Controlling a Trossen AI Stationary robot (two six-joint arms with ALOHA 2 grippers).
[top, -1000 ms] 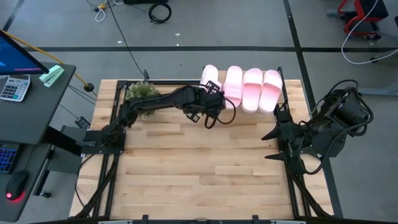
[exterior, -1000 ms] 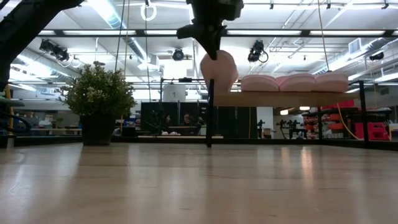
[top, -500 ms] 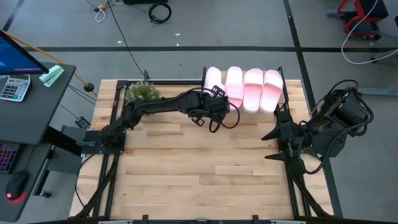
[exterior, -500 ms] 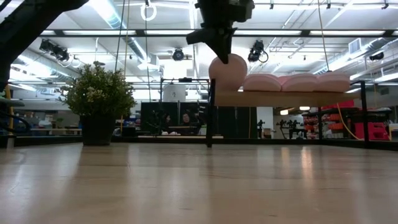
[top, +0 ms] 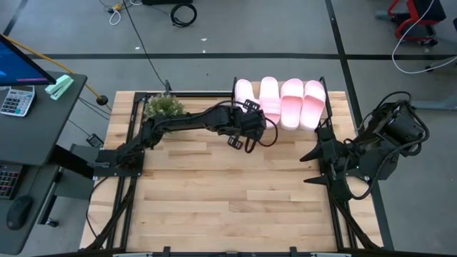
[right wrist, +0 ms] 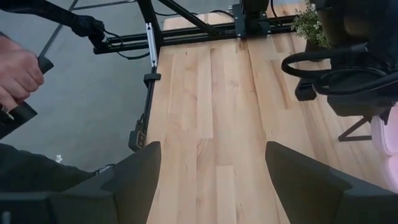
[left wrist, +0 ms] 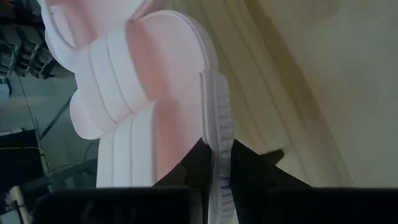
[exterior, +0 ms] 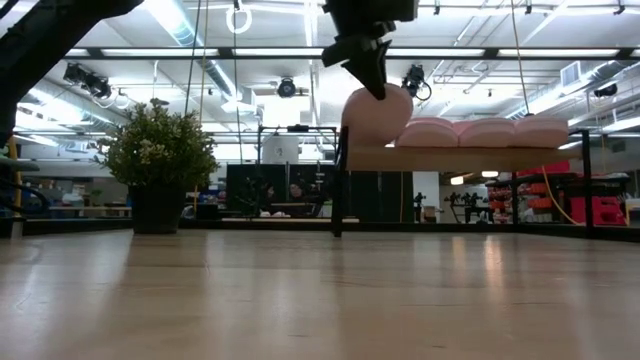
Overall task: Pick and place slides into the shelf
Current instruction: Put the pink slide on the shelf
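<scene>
The left gripper pinches the rim of the leftmost slide, jaws nearly closed, the sandal reaching forward onto the shelf. The right gripper waits apart, jaws wide and empty.

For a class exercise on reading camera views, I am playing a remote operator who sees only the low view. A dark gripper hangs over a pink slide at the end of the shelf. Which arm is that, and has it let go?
Observer: It is the left gripper; the high view shows the left arm reaching across to the shelf.
Operator: Has it let go?
Observer: No. The left wrist view shows its fingers pinching the rim of the fourth slide.
Operator: How many slides are up there?
Observer: Four in a row, the held one at the end nearest the potted plant.
Operator: And the right gripper?
Observer: It waits open over the table's right side.
</scene>
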